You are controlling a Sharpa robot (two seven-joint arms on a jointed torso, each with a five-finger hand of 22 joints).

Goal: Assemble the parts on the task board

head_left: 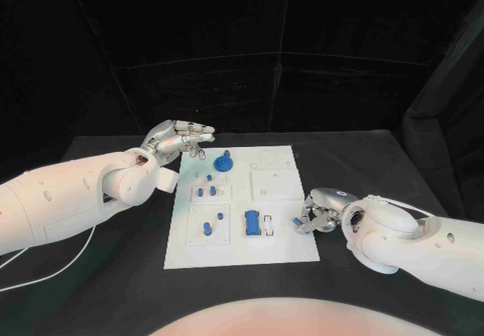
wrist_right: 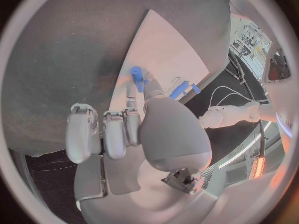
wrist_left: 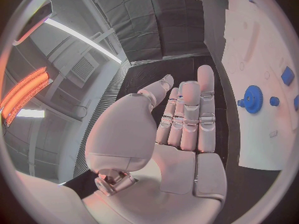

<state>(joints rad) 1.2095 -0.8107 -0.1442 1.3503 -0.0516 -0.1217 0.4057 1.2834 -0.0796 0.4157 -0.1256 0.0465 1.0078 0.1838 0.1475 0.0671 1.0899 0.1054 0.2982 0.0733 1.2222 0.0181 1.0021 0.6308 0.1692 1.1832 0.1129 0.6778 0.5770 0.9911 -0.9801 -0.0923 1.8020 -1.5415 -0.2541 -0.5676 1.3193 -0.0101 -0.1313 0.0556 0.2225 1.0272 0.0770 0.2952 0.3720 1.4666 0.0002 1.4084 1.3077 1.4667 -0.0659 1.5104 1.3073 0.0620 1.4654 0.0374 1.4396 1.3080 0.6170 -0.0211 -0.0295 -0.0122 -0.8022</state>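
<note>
Blue plastic, stiff and light: your right hand [head_left: 321,213] pinched a small part [head_left: 299,223] at the task board [head_left: 242,253]'s right edge. It looked slippery; grip its sides. Your left hand [head_left: 182,142] hovered open-fingered, holding nothing.

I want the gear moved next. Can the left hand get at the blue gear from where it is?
Probably yes: the left hand hovers empty beside the blue gear, nothing between them.

One task board [head_left: 242,255], two hands — roughly nine blue parts [head_left: 251,223]
</note>
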